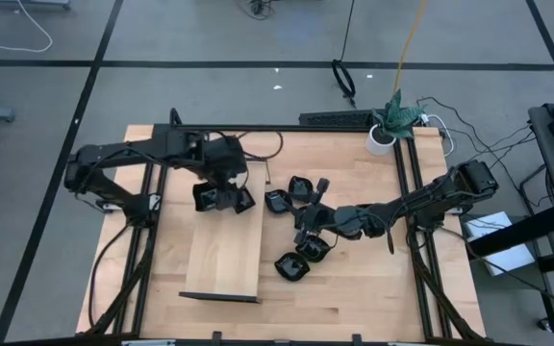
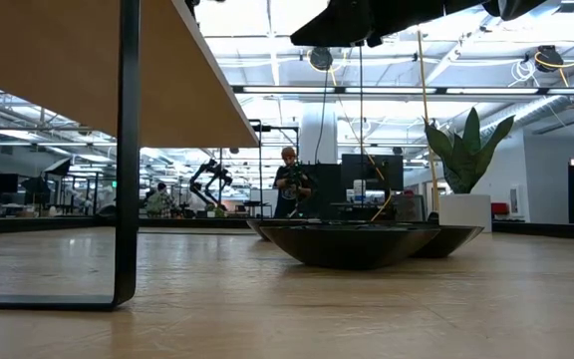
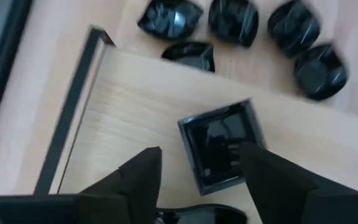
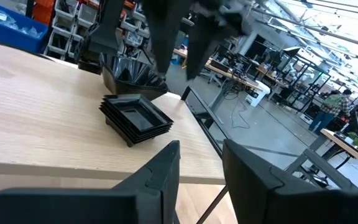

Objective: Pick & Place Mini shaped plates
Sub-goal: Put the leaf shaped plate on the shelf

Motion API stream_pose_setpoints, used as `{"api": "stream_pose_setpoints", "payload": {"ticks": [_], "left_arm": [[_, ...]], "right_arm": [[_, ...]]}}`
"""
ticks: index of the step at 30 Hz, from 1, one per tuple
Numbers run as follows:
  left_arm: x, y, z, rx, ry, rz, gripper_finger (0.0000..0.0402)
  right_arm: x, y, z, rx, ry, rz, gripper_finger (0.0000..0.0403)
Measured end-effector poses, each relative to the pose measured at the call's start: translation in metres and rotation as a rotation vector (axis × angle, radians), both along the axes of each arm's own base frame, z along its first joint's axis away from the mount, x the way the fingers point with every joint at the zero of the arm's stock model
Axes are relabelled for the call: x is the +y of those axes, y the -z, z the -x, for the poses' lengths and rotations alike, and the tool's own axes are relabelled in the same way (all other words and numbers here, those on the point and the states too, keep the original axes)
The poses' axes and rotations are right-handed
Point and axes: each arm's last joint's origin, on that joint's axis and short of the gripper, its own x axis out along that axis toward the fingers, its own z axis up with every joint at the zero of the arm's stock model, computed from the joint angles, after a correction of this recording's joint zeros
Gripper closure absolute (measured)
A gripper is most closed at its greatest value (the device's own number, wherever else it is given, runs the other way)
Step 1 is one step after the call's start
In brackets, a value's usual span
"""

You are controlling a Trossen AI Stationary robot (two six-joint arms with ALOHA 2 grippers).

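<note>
Black and glossy, the mini shaped plates [image 1: 296,231] lie mostly in a loose cluster on the wooden table [image 1: 354,298], right of centre in the high view, running from well below the table's upper edge down past the middle. A few more sit on the pale wooden board [image 1: 224,255], at its upper end, left of that cluster.

From the left wrist view I see a square plate [image 3: 221,146] resting on the board, with four rounder plates [image 3: 235,20] on the table beyond the board's edge and a fifth one [image 3: 190,55] at that edge. The left gripper [image 3: 201,168] hangs right over the square plate; its fingers [image 3: 145,171] stand apart on either side of it, and I see nothing clamped between them.

In the right wrist view, a short stack of square plates [image 4: 135,118] sits on the board with a rounder dark dish [image 4: 129,73] just behind it, and the left arm's dark fingers hover above them, blurred.

My right gripper [image 1: 308,223] reaches from the right side into the table cluster in the high view. Its fingers [image 4: 166,165] show a narrow gap in its own wrist view, with nothing visible between them.

Low down, the table-level camera shows shallow dark plates [image 2: 352,242] in the centre, a potted plant [image 2: 461,175] to their right, the board's black leg [image 2: 128,150] at left, and a person [image 2: 290,184] standing far back in the room.
</note>
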Motion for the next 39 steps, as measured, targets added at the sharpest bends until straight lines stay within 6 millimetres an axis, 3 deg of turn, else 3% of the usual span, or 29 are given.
{"api": "stream_pose_setpoints", "payload": {"ticks": [4, 8, 12, 18, 20, 23, 30, 39], "left_arm": [[-0.003, -0.031, 0.019, -0.134, -0.062, 0.001, 0.0164], [-0.017, -0.065, 0.053, -0.349, -0.067, -0.103, 0.0166], [-0.033, -0.075, 0.098, -0.539, -0.074, -0.213, 0.0174], [-0.044, -0.03, 0.135, -0.745, -0.074, -0.228, 0.0183], [-0.045, -0.014, 0.141, -0.782, -0.067, -0.216, 0.0182], [-0.044, 0.004, 0.147, -0.816, -0.07, -0.209, 0.0181], [-0.044, 0.024, 0.147, -0.793, -0.081, -0.223, 0.0179], [-0.046, 0.035, 0.133, -0.723, -0.067, -0.241, 0.0176]], "right_arm": [[0.0, 0.001, 0.0, 0.014, 0.001, 0.004, 0.0291], [0.001, 0.004, 0.005, 0.07, 0.0, -0.021, 0.029], [-0.002, 0.002, 0.019, 0.15, -0.024, -0.157, 0.029], [-0.023, 0.022, 0.035, 0.405, 0.064, -0.238, 0.029], [-0.036, 0.03, 0.034, 0.485, 0.057, -0.271, 0.029], [-0.062, 0.047, 0.026, 0.56, -0.015, -0.464, 0.029], [-0.105, 0.061, 0.018, 0.531, 0.071, -0.569, 0.0291], [-0.108, 0.084, 0.013, 0.618, 0.062, -0.612, 0.0291]]}}
